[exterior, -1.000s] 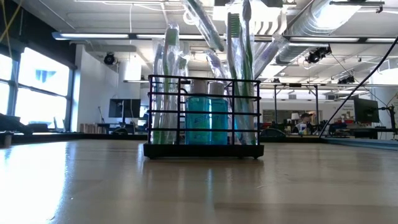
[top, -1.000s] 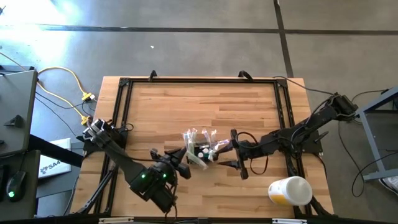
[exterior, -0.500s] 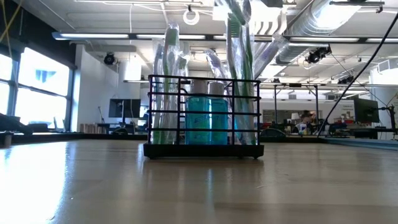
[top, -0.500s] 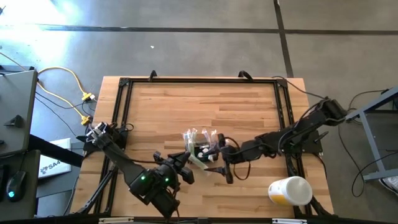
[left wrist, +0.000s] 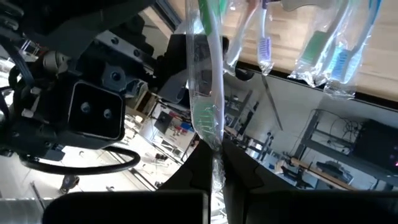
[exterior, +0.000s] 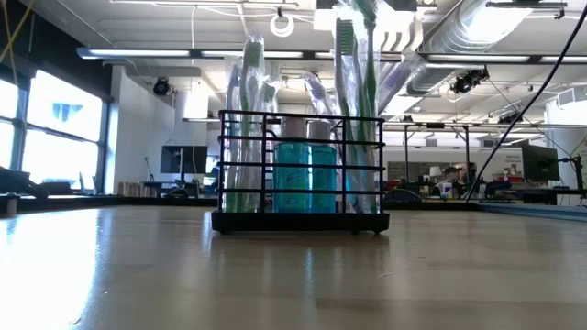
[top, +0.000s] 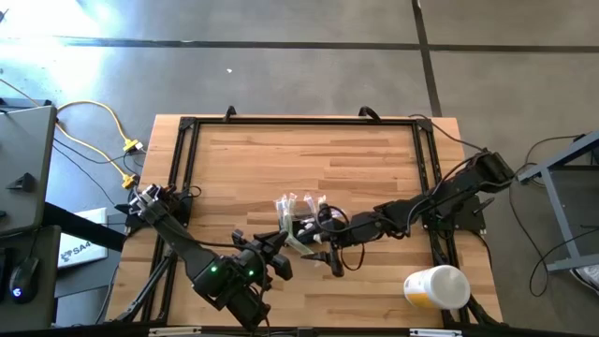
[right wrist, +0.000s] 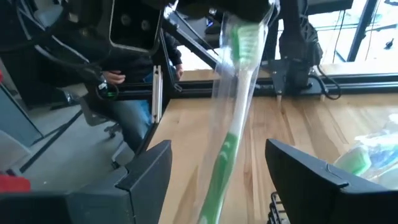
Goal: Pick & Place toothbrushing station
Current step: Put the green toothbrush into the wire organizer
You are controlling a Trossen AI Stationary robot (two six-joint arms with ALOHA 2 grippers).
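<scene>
The wooden table (top: 309, 159) takes up the near middle of the overhead view, a black frame running round its edge. Both dark arms reach in from the left and right sides and meet just near of the middle. Down at the near right corner, well apart from the action, a white-and-yellow cup (top: 436, 286) lies on its side.

Centre stage, the toothbrushing station (exterior: 300, 172), a small black wire caddy, stands upright on the table slightly near of centre, in the gap between the two arms. Seen level across the table, it holds two blue bottles (exterior: 305, 177) in the middle and plastic-wrapped toothbrushes sticking up on both sides.

The left end effector (top: 278, 251) sits just beside the caddy on its near left side, fingers clenched on a wrapped green toothbrush (left wrist: 204, 81); its wrist view shows the wrapper's tail pinched between the two dark fingers. That brush leans over the caddy.

The right end effector (top: 328, 246) comes in from the other side, just beside the caddy, its fingers spread wide. Its wrist view shows the same green brush in its clear wrapper standing in the gap between the two fingers (right wrist: 146, 171), touching neither as far as one can see. Behind it there, a seated person (right wrist: 127, 93) shows beyond the table edge.
</scene>
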